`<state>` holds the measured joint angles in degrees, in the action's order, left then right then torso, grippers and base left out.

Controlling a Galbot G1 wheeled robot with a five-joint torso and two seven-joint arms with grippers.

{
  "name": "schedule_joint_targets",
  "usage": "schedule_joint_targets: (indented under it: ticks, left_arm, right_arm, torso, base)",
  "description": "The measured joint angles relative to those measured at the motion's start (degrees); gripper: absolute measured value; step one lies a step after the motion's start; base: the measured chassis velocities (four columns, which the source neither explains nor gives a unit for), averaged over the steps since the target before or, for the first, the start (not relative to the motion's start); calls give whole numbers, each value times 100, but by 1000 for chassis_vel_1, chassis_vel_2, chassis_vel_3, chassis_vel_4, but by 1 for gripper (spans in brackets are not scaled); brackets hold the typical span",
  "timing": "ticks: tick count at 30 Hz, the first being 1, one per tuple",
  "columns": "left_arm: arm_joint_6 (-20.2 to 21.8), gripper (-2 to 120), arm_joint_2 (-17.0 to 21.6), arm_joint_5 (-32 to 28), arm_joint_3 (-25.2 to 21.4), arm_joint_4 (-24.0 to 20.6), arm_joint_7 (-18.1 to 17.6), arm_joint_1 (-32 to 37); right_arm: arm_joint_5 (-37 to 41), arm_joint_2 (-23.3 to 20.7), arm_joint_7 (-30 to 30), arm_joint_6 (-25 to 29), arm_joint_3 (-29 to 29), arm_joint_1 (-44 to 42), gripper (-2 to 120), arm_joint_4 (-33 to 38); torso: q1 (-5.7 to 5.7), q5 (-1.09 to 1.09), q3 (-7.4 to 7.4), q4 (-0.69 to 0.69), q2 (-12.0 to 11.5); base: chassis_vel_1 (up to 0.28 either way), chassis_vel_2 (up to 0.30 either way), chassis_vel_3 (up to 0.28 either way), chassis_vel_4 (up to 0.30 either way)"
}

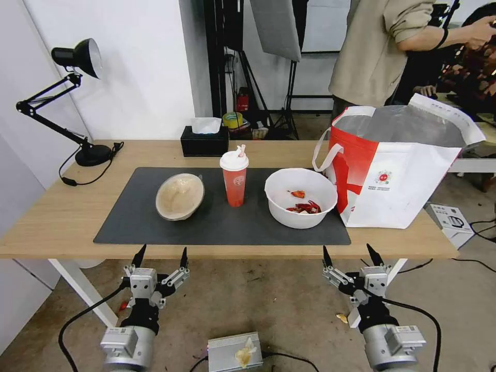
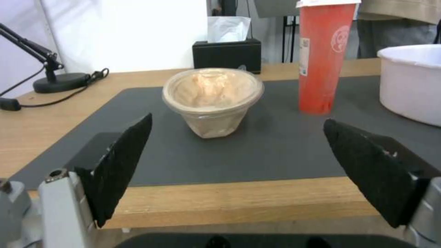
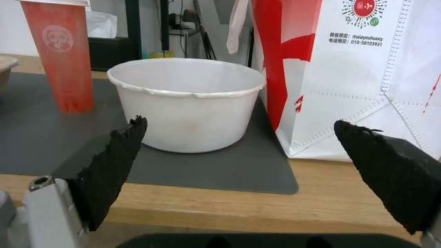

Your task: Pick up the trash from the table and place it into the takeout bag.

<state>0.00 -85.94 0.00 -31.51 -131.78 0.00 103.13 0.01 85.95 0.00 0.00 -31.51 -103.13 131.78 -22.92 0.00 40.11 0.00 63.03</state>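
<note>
Three pieces of trash stand on the table's (image 1: 62, 217) dark mat (image 1: 222, 222): a beige pulp bowl (image 1: 179, 196) (image 2: 212, 100) tilted at the left, a red cup (image 1: 234, 178) (image 2: 324, 58) (image 3: 60, 58) with white lid and straw in the middle, and a white bowl (image 1: 300, 197) (image 3: 187, 101) with red scraps at the right. The takeout bag (image 1: 400, 165) (image 3: 363, 75) stands open just right of the white bowl. My left gripper (image 1: 161, 254) (image 2: 236, 162) hangs open before the table edge, facing the pulp bowl. My right gripper (image 1: 350, 253) (image 3: 239, 165) hangs open, facing the white bowl.
A black tissue box (image 1: 204, 138) sits behind the cup and a black desk lamp (image 1: 77, 98) at the table's far left. A small white box (image 1: 452, 222) lies off the table's right end. A person stands behind the bag.
</note>
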Motion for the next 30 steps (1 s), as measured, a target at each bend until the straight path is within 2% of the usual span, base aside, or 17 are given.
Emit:
schedule_joint_targets:
  ticks: [25, 27, 30]
  left_arm:
    - [-4, 100, 18, -23, -2, 6, -10, 1]
    - [-28, 100, 58, -74, -9, 24, -50, 5]
    - [-386, 100, 544, -639, -123, 239, -539, 73]
  right_arm:
    - [0, 0, 0, 0, 0, 0, 100, 0]
    - [7, -15, 1, -1, -1, 1, 100, -1]
    - [163, -208, 29, -50, -30, 56, 100, -29]
  torso:
    - [0, 0, 0, 0, 0]
    - [0, 0, 0, 0, 0]
    - [0, 2, 0, -1, 0]
  base:
    - [0, 0, 0, 0]
    - [0, 0, 0, 0]
    - [0, 0, 0, 0]
